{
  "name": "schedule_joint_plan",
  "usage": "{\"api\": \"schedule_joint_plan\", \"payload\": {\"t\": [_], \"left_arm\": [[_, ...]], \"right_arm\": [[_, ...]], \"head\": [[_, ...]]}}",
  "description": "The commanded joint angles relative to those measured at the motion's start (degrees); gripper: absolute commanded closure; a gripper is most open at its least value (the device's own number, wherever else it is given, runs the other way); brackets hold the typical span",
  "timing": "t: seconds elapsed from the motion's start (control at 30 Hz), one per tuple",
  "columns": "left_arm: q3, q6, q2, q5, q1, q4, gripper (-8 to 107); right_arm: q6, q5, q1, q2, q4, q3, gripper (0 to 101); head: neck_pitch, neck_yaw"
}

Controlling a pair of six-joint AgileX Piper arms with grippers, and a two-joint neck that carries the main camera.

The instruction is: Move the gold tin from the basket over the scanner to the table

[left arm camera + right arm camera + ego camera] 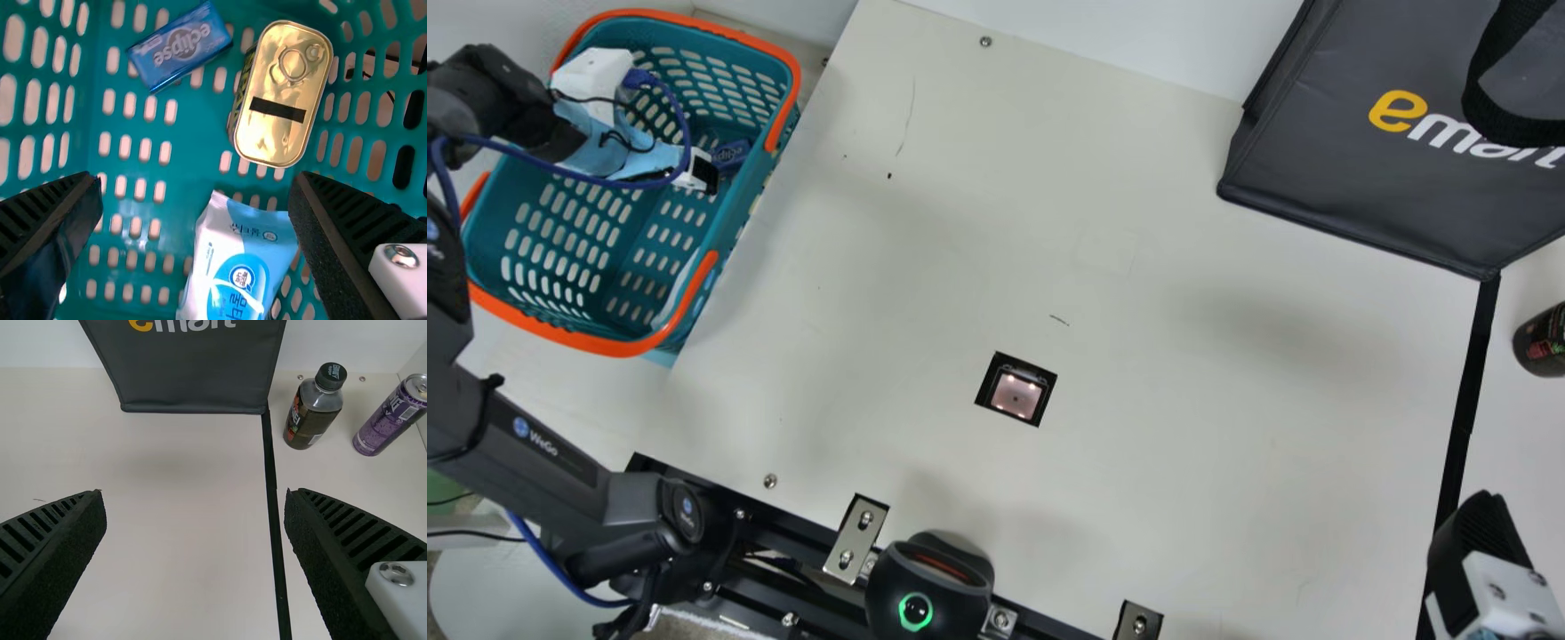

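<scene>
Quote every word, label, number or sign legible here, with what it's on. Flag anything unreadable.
"emart": bag
"WeGo": left arm
"eclipse": blue pack
Pouch: Korean print, not surely legible.
Gold tin: print on its side, too small to read.
Bottle: label too small to read.
Purple can: lettering too small and slanted to read surely.

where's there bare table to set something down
Bare table lies between the basket and the square scanner window, and from that window across to the dark bag and black strip. Crowded: inside the basket, where the gold tin, blue packet and white-blue pouch lie below the left claw.
</scene>
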Motion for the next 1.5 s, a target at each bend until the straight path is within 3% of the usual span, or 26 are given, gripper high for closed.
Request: {"api": "schedule_joint_plan", "payload": {"t": [0.0,0.53,0.93,1.47], "left_arm": [[-0.76,1.16,1.23,-0.29,-0.23,-0.41,9],[-9.91,11.25,11.09,1.64,-2.76,-3.76,9],[-15.24,15.56,15.82,6.98,-3.54,-7.82,9],[-13.94,17.56,17.1,5.04,-5.44,-7.63,9]], "right_arm": [[0.0,0.0,0.0,0.0,0.0,0.0,6],[0.0,0.0,0.0,0.0,0.0,0.0,6],[0.0,0.0,0.0,0.0,0.0,0.0,6],[0.0,-0.11,0.0,0.0,0.0,0.0,6]], "head": [[-1.66,0.23],[-1.66,0.23],[-1.66,0.23],[-1.66,0.23]]}}
